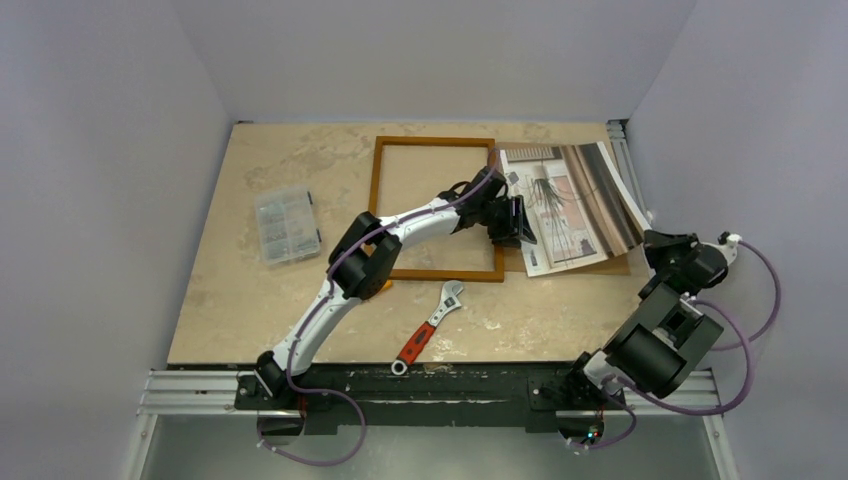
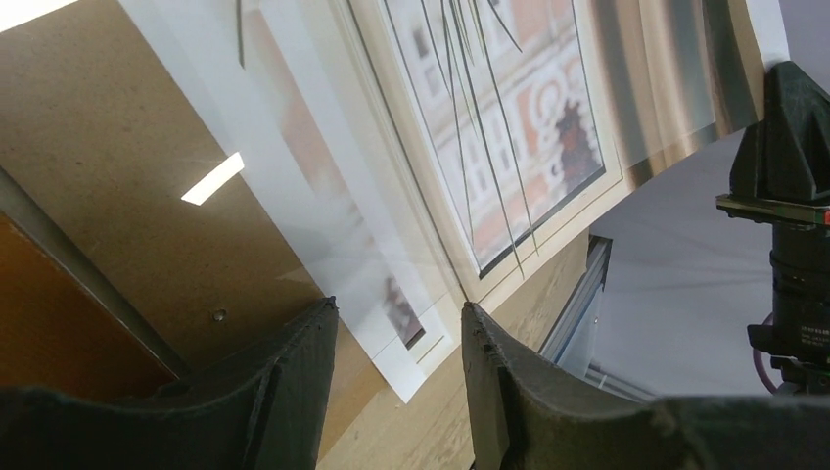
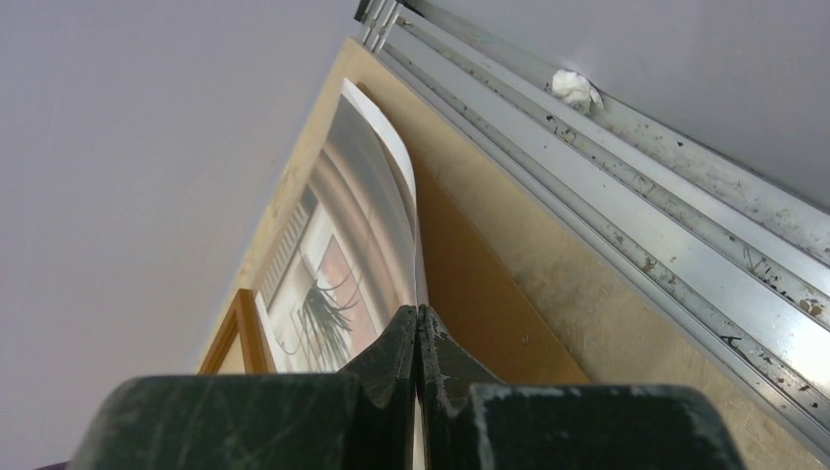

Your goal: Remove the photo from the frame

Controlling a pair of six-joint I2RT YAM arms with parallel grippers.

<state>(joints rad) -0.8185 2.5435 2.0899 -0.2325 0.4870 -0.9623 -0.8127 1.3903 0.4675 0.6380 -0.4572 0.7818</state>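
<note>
My right gripper (image 3: 419, 328) is clenched tight on the right edge of the photo (image 1: 570, 200). This edge is lifted and curls upward, while the rest of the print lies on the brown backing board (image 1: 612, 267), just beside the right side of the frame (image 1: 375, 200). The frame lies flat on the table (image 1: 250, 310) and I see the table surface through it, so I judge the photo is already out of it.

My left gripper (image 2: 399, 343) is at the photo's left side. Its jaws stand apart with one corner of the print between them, and I see neither of them touching it, so this hand grasps nothing.

The photo is thin paper, very light and soft. It bends under its own weight and, I think, can crease or tear easily. It looks best to take it at the white margin near an edge, with gentle pressure. The surface looks a little shiny, so it may slip.
</note>
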